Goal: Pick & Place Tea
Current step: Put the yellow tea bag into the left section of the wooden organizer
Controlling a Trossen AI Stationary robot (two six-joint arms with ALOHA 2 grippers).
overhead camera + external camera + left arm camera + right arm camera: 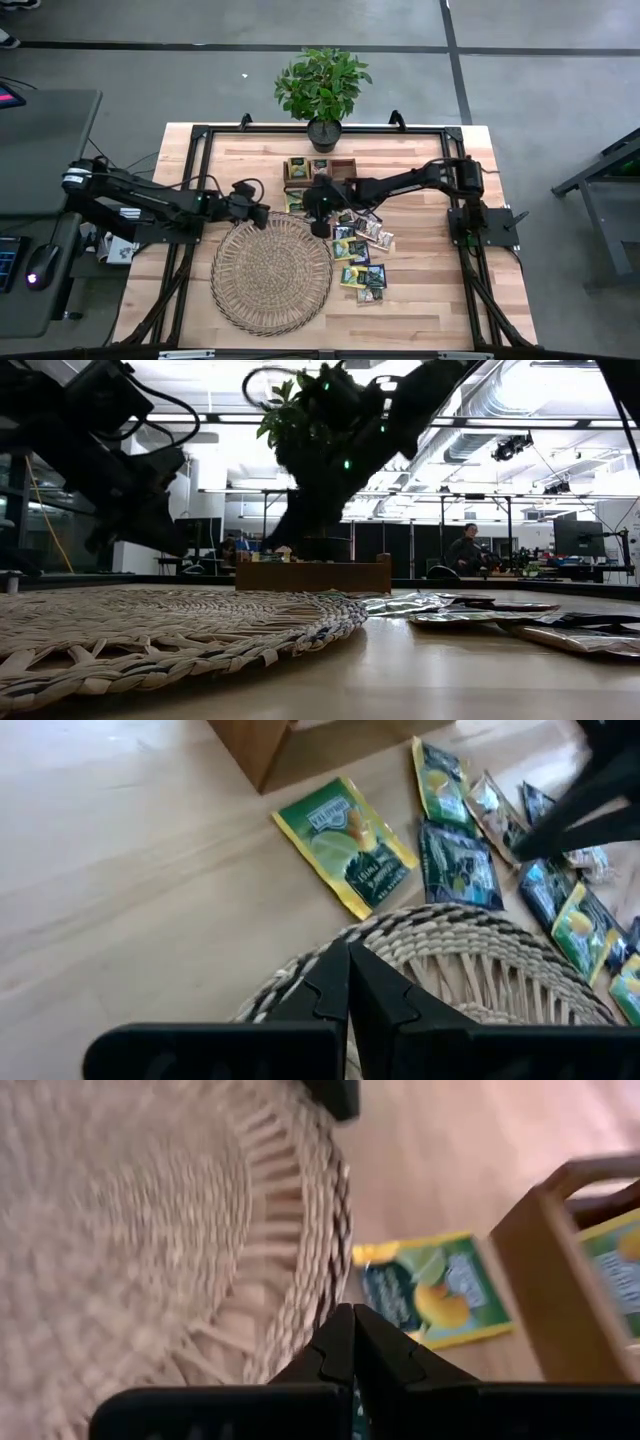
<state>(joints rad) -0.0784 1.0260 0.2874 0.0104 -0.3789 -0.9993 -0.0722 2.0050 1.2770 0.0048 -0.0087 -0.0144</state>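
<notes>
**Both pincers clenched beside the wicker mat**

The tea sachets (361, 255) lie scattered on the worktop (430, 300) just beside the round wicker mat (271, 273), most of them to its right. The left pincer (262, 214) hangs over the mat's far rim, clenched and empty. The right pincer (320, 226) is above the sachet nearest the mat, also clenched, grasping nothing.

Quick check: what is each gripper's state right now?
Left gripper: closed, holding nothing, over the wicker mat's edge.
Right gripper: closed, holding nothing, by the mat's edge.
</notes>
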